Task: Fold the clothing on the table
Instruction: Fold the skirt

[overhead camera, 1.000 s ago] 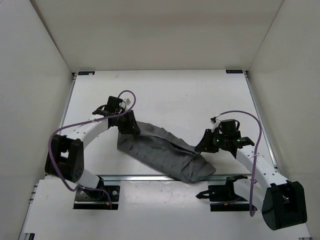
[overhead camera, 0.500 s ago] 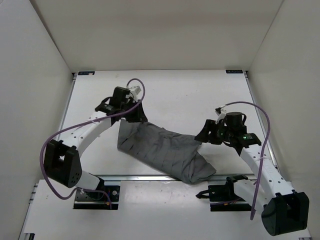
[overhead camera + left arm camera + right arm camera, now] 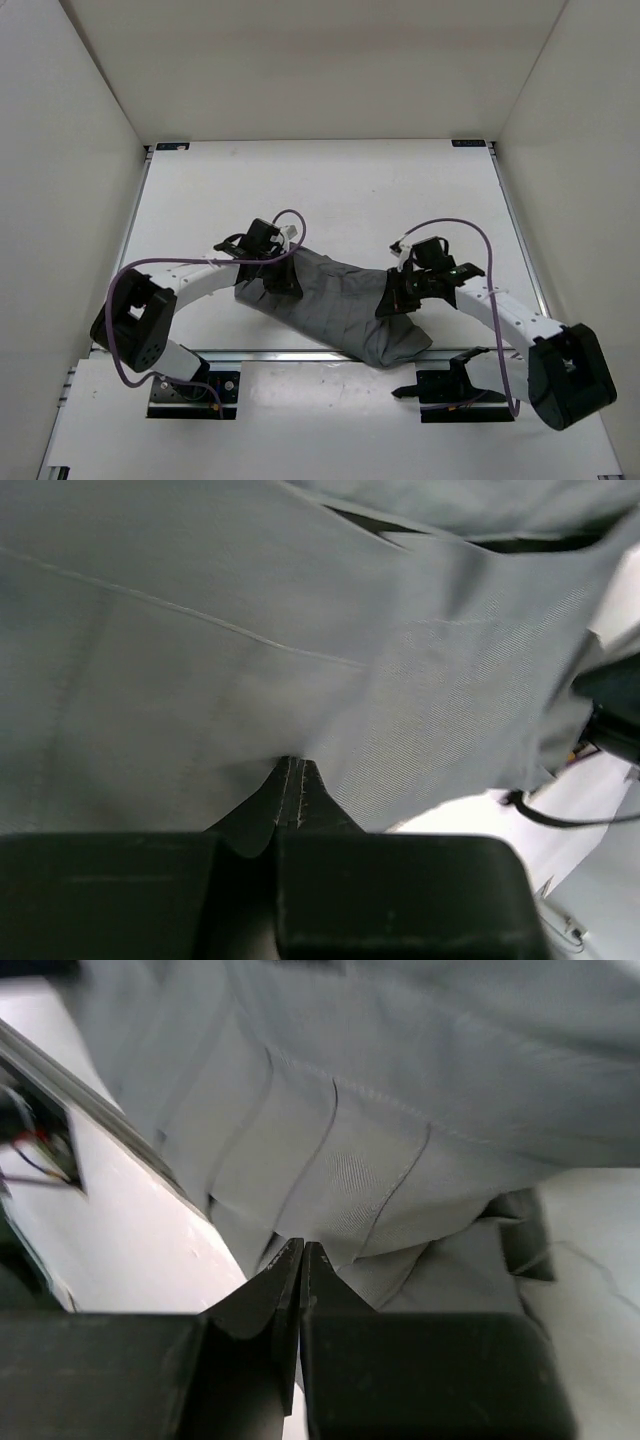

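Note:
The clothing (image 3: pixel 340 300) is a grey creased garment lying diagonally near the front edge of the white table (image 3: pixel 340 190), its near right end bunched at the rail. My left gripper (image 3: pixel 288 280) rests on its left part. In the left wrist view that gripper (image 3: pixel 293 762) is shut, its tips pinching a pucker of the clothing (image 3: pixel 250 600). My right gripper (image 3: pixel 390 300) sits on the garment's right part. In the right wrist view it (image 3: pixel 301 1245) is shut at a fold of the clothing (image 3: pixel 400 1110).
White walls enclose the table on three sides. The front metal rail (image 3: pixel 300 352) runs just under the garment's near end and shows in the right wrist view as a rail (image 3: pixel 100 1110). Purple cables (image 3: pixel 290 215) loop above both wrists.
Both arms came inward and down onto the clothing: the left from its far left corner, the right from beside its right end. Both jaws have closed on the fabric.

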You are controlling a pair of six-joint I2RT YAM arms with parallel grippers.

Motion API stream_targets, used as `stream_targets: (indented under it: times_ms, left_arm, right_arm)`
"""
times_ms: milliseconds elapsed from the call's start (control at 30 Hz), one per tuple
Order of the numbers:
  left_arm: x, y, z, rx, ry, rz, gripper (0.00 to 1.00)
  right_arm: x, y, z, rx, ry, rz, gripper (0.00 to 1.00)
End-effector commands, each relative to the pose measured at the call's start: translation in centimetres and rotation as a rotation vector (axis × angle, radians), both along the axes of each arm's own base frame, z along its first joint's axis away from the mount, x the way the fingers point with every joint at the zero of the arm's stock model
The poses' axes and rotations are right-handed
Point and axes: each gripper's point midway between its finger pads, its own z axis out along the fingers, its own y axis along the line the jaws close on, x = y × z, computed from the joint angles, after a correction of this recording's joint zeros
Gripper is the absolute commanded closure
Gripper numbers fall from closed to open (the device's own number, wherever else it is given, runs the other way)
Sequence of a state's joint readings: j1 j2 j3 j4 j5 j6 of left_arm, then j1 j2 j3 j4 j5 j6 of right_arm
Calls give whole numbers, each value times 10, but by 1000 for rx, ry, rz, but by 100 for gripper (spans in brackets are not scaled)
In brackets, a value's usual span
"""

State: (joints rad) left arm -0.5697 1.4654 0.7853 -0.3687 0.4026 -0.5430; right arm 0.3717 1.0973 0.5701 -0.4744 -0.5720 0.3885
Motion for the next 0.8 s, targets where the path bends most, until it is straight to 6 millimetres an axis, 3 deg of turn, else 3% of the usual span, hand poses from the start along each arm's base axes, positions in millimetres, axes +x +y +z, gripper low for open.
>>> stream_targets:
  times_ms: [0,100,200,400,433,667,767]
  left_arm:
    - [13,7,-10,25,-17,45,100]
    - [25,15,-20,91,-15,81,100]
    - [36,18,-24,136,-3,89,100]
    - [56,27,-31,186,-5,145,100]
    - [55,29,-33,192,1,151,100]
    - [56,31,-43,134,45,171,100]
    - [69,24,-36,105,23,149,100]
  right_arm:
    - [-18,8,-21,-60,57,88,100]
    - [-26,10,-38,-92,113,113,100]
    - [-17,1,-49,-175,120,66,99]
    - [27,-15,-56,-290,154,-66,99]
    - [23,-18,-65,-313,190,-64,100]
    - [98,-18,-68,-368,124,-141,100]
    - [135,-24,-64,-347,104,-178,100]
